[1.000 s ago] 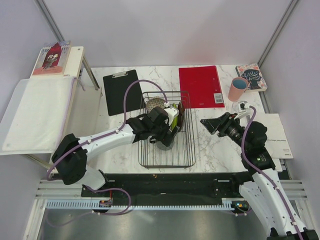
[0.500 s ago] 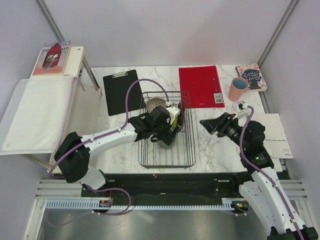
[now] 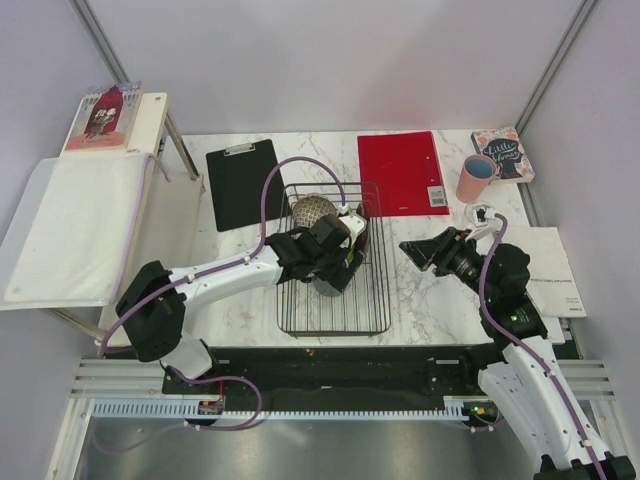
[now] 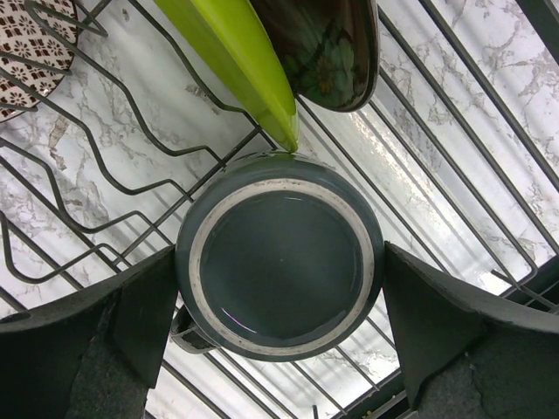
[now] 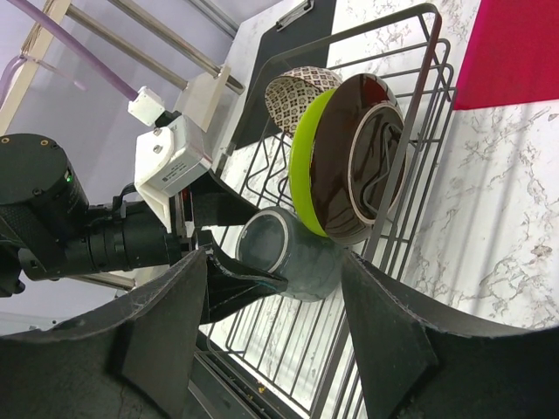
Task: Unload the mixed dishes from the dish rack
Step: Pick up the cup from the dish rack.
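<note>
The dish rack [image 3: 381, 262] holds a grey mug [image 3: 330, 286], upside down, a lime-green plate [image 3: 347, 226], a dark red plate [image 3: 361, 230] and a beige patterned bowl [image 3: 312, 210]. My left gripper [image 3: 336, 266] is open over the mug. In the left wrist view its fingers [image 4: 131, 323] stand on either side of the mug's base [image 4: 279, 262], close to its walls, below the green plate [image 4: 244, 61]. My right gripper [image 3: 412, 250] is open and empty, right of the rack. A pink cup [image 3: 476, 178] and a small glass [image 3: 485, 212] stand on the table at the right.
A black clipboard [image 3: 243, 182] and a red folder [image 3: 403, 171] lie behind the rack. A book [image 3: 503, 153] lies at the far right corner and white paper [image 3: 553, 265] under the right arm. A side table with a white cloth [image 3: 75, 225] stands left.
My left gripper has moved a little right and forward over the rack, settling around the grey mug. The right arm has barely moved.
</note>
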